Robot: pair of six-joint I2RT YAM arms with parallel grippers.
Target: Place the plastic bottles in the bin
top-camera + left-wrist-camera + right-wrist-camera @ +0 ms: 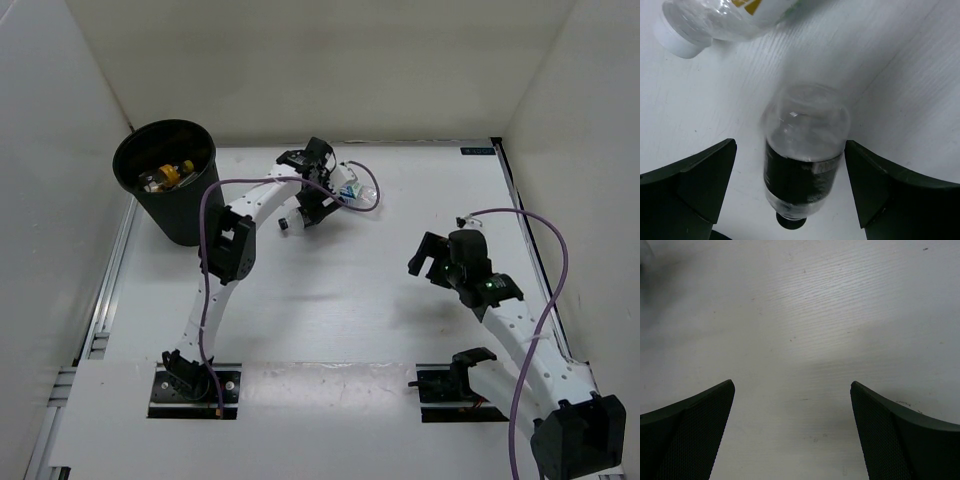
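Some bottles (170, 176) already lie in the bin (190, 225) at ten o'clock. At least two are left on the desk (330, 290) near twelve. The left fingers (695, 185), spread wide, straddle the black-capped bottle (805, 165) without gripping it, and the white-capped bottle (720, 17) lies just beyond. The right fingers (685, 435) gape, holding nothing.

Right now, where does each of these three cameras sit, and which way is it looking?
Top external: high above and behind the arm bases, looking down on the table, bin, left arm and right arm.
Left wrist: on the left wrist, looking down past the open left gripper at a black-capped bottle between its jaws, a white-capped bottle beyond.
Right wrist: on the right wrist, looking down past the open right gripper at the table alone.
Shared: top and left wrist views both show bottles by the left gripper.
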